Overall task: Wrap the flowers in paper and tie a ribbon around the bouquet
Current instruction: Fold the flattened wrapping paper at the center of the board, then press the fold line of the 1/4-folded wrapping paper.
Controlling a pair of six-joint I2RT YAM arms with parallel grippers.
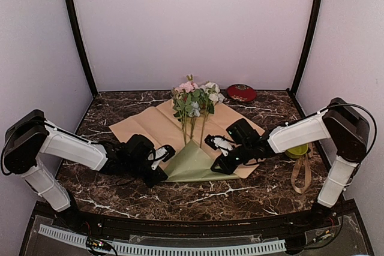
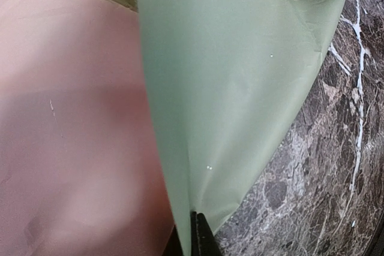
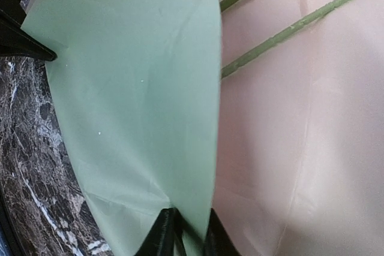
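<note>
The left gripper (image 2: 193,238) is clamped on the near corner of the paper (image 1: 150,125), which is folded sage face up. The right gripper (image 3: 187,238) straddles the same fold's opposite edge, its hold unclear. Between them lie the flowers (image 1: 195,97), stems running toward the fold, blooms toward the back wall.

Dark brown marble tabletop (image 1: 120,199) with thin white lines. At the back, close to the wall, a round red dish (image 1: 241,93) with a pattern. On the right, a small yellow-green round thing (image 1: 296,150), partly hidden. Pale walls (image 1: 192,22) all around.
</note>
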